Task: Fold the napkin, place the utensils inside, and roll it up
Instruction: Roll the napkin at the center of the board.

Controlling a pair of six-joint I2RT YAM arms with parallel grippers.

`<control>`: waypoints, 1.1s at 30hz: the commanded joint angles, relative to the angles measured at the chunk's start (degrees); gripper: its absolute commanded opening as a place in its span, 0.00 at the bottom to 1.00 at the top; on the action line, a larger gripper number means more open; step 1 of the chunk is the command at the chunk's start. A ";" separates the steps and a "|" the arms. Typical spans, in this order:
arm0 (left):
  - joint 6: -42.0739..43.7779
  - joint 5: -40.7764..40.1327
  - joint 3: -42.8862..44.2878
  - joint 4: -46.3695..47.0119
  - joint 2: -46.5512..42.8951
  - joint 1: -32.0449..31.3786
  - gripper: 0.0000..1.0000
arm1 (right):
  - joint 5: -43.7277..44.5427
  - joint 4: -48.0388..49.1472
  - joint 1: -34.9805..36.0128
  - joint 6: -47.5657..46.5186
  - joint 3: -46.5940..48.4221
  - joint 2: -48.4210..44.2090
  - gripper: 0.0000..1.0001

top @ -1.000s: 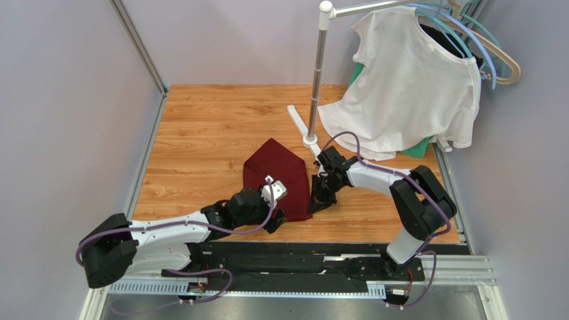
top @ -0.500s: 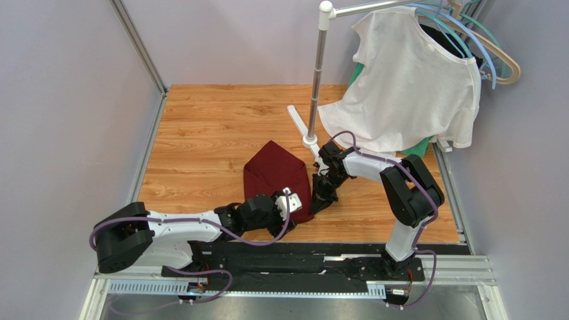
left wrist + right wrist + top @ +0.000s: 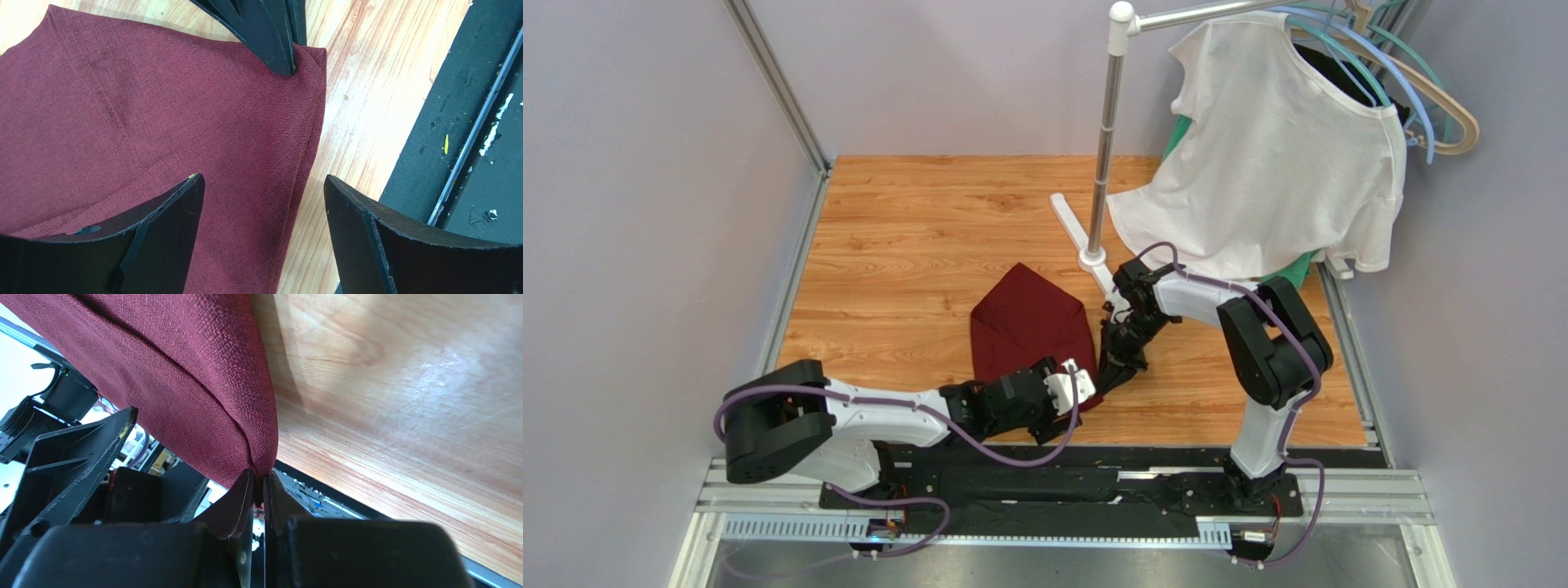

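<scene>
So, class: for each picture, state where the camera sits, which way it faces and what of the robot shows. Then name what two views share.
Top external: above and behind the robot, looking down at the table; left arm and right arm show.
Left wrist: on the left arm, looking down past the open left hand at the napkin.
Right wrist: on the right arm, looking along the table towards the near edge; right hand shut on the napkin's corner.
Shared: both wrist views show that pinched corner.

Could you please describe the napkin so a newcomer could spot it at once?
On the wooden table, look near the middle of its front edge. The napkin lies there: a small, plain dark maroon cloth, unlike the large white T-shirt hanging behind.
</scene>
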 commanded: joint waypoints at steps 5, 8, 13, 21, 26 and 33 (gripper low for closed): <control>1.37 -3.69 0.73 3.78 -1.80 -2.97 0.80 | -3.64 -4.99 -0.72 -1.63 4.15 2.78 0.00; 1.28 -3.77 0.90 3.61 -1.28 -3.67 0.81 | -4.43 -5.96 -0.89 -2.07 5.03 3.40 0.00; 1.72 -5.09 1.34 3.43 0.13 -4.82 0.81 | -5.04 -7.54 -1.33 -2.95 5.91 4.19 0.00; 3.12 -12.02 4.24 1.67 5.14 -6.40 0.81 | -7.42 -7.19 -1.77 -2.86 5.65 4.28 0.00; 3.21 -14.49 4.86 0.97 6.37 -6.84 0.79 | -8.82 -6.93 -1.95 -2.86 5.21 4.37 0.00; 3.30 -17.48 5.91 0.44 8.48 -7.54 0.67 | -9.79 -6.93 -2.47 -3.13 4.51 4.10 0.00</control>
